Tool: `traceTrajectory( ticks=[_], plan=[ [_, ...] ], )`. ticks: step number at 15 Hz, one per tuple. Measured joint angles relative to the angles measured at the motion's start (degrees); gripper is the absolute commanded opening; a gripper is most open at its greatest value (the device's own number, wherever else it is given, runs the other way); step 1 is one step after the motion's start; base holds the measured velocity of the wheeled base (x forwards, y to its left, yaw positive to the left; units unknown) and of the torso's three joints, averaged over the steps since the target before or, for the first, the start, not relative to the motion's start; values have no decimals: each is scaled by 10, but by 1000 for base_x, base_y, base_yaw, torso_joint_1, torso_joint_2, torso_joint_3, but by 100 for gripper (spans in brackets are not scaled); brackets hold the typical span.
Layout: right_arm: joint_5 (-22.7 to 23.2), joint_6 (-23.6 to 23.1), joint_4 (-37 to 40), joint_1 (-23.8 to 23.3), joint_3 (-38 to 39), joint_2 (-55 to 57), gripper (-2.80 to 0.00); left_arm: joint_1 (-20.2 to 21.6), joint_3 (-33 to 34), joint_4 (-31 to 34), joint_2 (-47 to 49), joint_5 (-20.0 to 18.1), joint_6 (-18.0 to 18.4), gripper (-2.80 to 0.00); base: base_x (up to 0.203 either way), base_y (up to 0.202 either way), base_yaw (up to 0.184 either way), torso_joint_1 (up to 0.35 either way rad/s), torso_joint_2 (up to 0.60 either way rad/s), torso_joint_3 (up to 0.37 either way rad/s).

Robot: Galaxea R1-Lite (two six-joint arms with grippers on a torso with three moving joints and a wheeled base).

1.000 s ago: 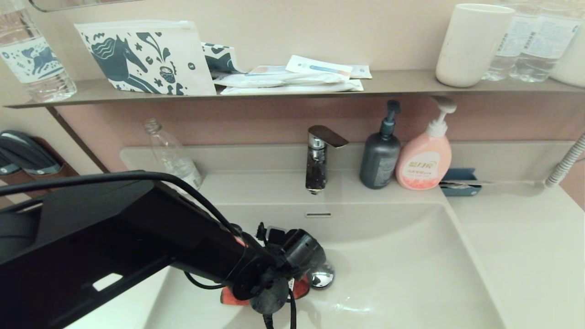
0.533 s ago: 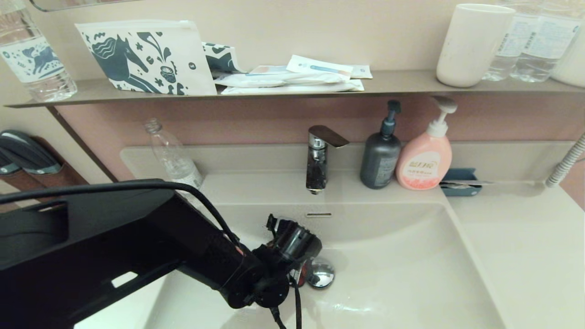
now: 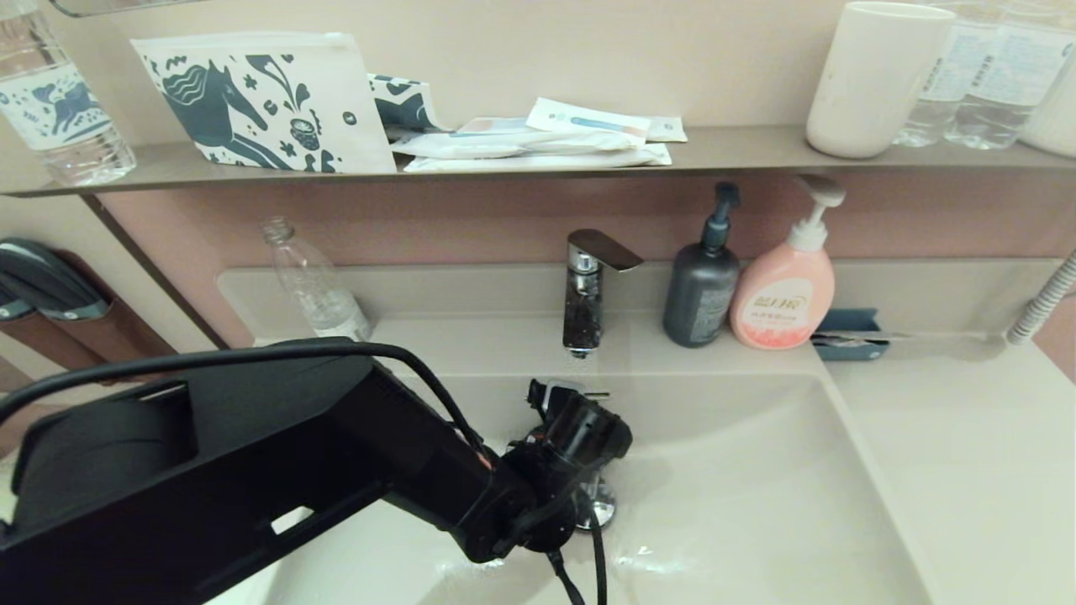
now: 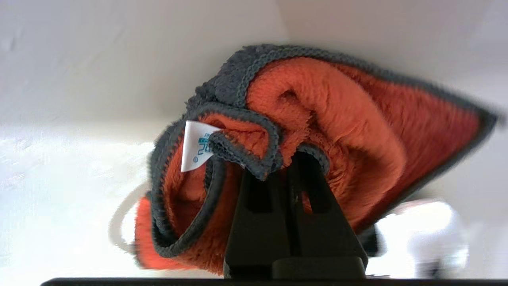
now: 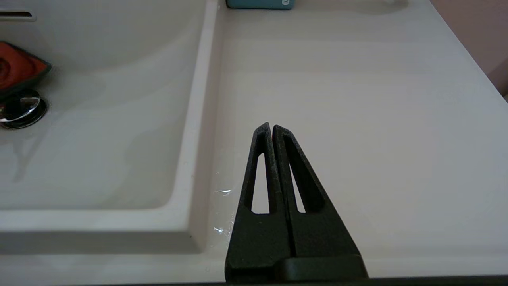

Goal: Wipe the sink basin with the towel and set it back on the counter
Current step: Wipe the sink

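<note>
The left arm is seen nearest the head camera, reaching across and down into the sink basin. Its wrist is placed over the middle of the bowl, and the chrome drain stopper is partly hidden behind it. From the head view the towel cannot be made out, as it is covered by the wrist. In the left wrist view the left gripper is shown with its fingers pressed together on a fold of the towel, so the orange-red terry and dark grey edging are bunched around the fingertips, with a small white label turned outward. The cloth is held low in the basin against the pale glossy surface; whether it is pressed flat on the floor or on the rear slope cannot be told, since that view is blurred.

The right gripper is found over the counter, just right of the basin's rim, with its fingers closed on each other and nothing between them. In its view a corner of the towel is glimpsed just beside the stopper.

Farther back, the faucet is set at the rear edge, with a dark pump bottle and a pink pump bottle beside it. A clear empty bottle is stood at the rear left.
</note>
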Motion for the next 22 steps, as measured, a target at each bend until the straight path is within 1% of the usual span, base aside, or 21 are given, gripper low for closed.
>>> traceTrajectory(
  ticks=[3,4,7,10,11,13,15,17,18,21,22],
  plan=[
    [0,0,0,0,0,0,-280,-22,-47,29,5,8,-35,-280,0,0,0,0,0,0],
    [0,0,0,0,0,0,-280,-32,-64,47,8,12,-53,-280,0,0,0,0,0,0],
    [0,0,0,0,0,0,-280,-68,-111,103,33,22,-123,-280,0,0,0,0,0,0],
    [0,0,0,0,0,0,-280,-92,-166,149,62,34,-172,-280,0,0,0,0,0,0],
    [0,0,0,0,0,0,-280,-98,-186,170,69,34,-188,-280,0,0,0,0,0,0],
    [0,0,0,0,0,0,-280,-118,-215,229,79,34,-233,-280,0,0,0,0,0,0],
    [0,0,0,0,0,0,-280,-139,-224,267,83,32,-264,-280,0,0,0,0,0,0],
    [0,0,0,0,0,0,-280,-150,-226,286,85,32,-276,-280,0,0,0,0,0,0],
    [0,0,0,0,0,0,-280,-156,-225,307,86,31,-288,-280,0,0,0,0,0,0],
    [0,0,0,0,0,0,-280,-172,-210,385,90,14,-344,-280,0,0,0,0,0,0],
    [0,0,0,0,0,0,-280,-174,-197,400,87,7,-352,-280,0,0,0,0,0,0]
  ],
)
